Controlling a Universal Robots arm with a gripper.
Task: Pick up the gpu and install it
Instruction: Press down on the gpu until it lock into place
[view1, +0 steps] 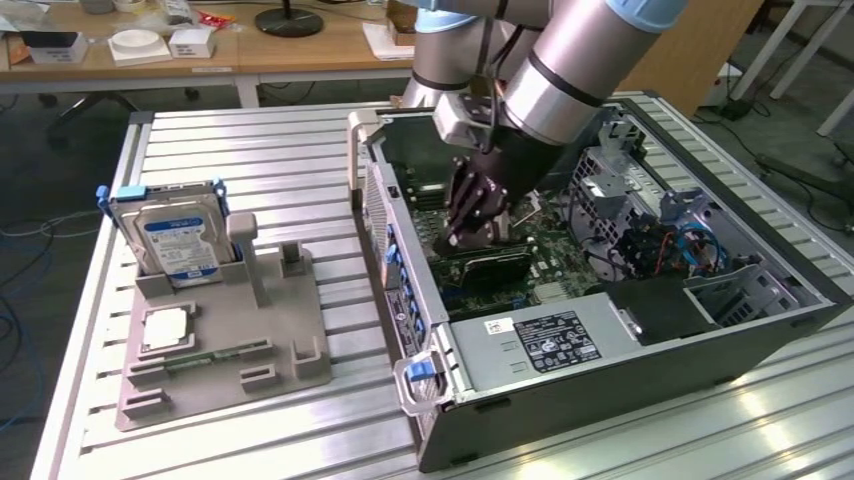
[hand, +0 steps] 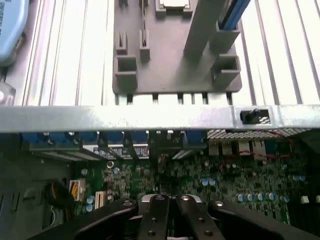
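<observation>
On the slatted bench (view1: 267, 160) the open computer case (view1: 641, 380) lies on its side, the arm reaching down into it. Beside it, toward the exterior view's left, the grey parts holder (view1: 227, 340) carries the hard drive (view1: 180, 240). Inside the case, the gpu (view1: 487, 262) stands upright on the green motherboard (hand: 240, 180), directly beneath the pincer (view1: 467, 232) (its long axis seemingly running across the board toward the case's rear wall). The pincer's fingers (hand: 155, 215) are closed, pressed down against the card's upper edge.
</observation>
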